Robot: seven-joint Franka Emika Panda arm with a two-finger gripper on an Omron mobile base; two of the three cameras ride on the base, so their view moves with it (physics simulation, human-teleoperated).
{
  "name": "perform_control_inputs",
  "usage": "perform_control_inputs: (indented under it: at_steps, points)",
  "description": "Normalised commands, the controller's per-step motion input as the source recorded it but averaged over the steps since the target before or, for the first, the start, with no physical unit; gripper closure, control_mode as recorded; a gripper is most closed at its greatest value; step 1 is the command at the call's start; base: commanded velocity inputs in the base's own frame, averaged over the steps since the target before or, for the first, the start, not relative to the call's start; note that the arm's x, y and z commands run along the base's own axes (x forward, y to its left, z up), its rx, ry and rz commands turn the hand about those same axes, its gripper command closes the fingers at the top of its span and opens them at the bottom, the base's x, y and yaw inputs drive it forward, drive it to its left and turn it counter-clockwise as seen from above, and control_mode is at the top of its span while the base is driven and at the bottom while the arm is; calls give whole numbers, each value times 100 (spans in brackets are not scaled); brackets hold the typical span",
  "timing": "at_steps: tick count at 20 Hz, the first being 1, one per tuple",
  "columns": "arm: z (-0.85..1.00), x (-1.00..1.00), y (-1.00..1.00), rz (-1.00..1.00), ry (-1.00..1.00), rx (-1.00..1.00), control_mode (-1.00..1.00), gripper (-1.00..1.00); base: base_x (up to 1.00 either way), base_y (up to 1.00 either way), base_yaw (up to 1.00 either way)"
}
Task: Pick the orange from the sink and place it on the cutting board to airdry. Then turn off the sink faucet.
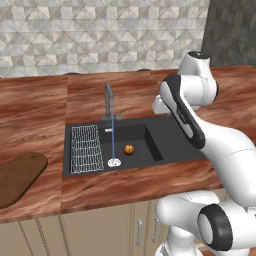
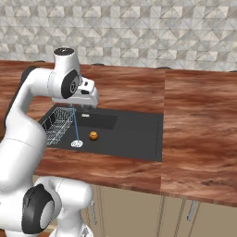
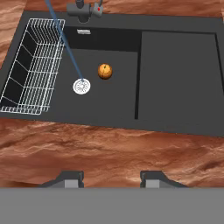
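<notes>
Down in the sink: the orange (image 3: 104, 71) is seen on the floor of the deeper bowl, just beside the white drain (image 3: 81, 86), stem dimple up.
Sink: the black sink (image 3: 177, 78) is set into the reddish tabletop (image 1: 35, 115); a white wire rack (image 3: 30, 65) is lodged at one end and a shallower shelf lies at the other.
Water: a thin stream (image 1: 113, 137) is seen falling from the sink faucet (image 1: 109, 102) onto the drain, so the faucet is judged to be running.
Fingers: the fingers (image 3: 74, 179) are held well apart with nothing between them, high above the near rim.
Cutting board: the cutting board (image 1: 17, 175) is seen bare on the tabletop, well apart from the sink, beyond the rack end.
Step in hand: reaching for the orange is judged to be the step.
Doing it well: the hand should be centred over the fruit, lowered straight, and kept clear of the bowl's inner wall and the stream; closure should be made across the widest part, since a round fruit can roll.
</notes>
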Motion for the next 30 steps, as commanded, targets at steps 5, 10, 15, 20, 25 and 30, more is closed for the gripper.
perform_control_inputs:
  at_steps: [5, 10, 15, 20, 25, 30]
  points:
    - [-2, -3, 7, 0, 0, 0, -100, -100, 0, 0, 0]
    - [-9, -3, 27, 0, -4, 1, -100, -100, 0, 0, 0]
    - [-22, 5, 40, 0, -15, -10, -100, -100, 0, 0, 0]
    - [-22, 24, 16, 0, -10, -6, -100, -100, 0, 0, 0]
    - [-6, 26, 0, 0, -1, 2, -100, -100, 0, 0, 0]
    - [-11, 26, 0, 2, 0, 4, -100, -100, 0, 0, 0]
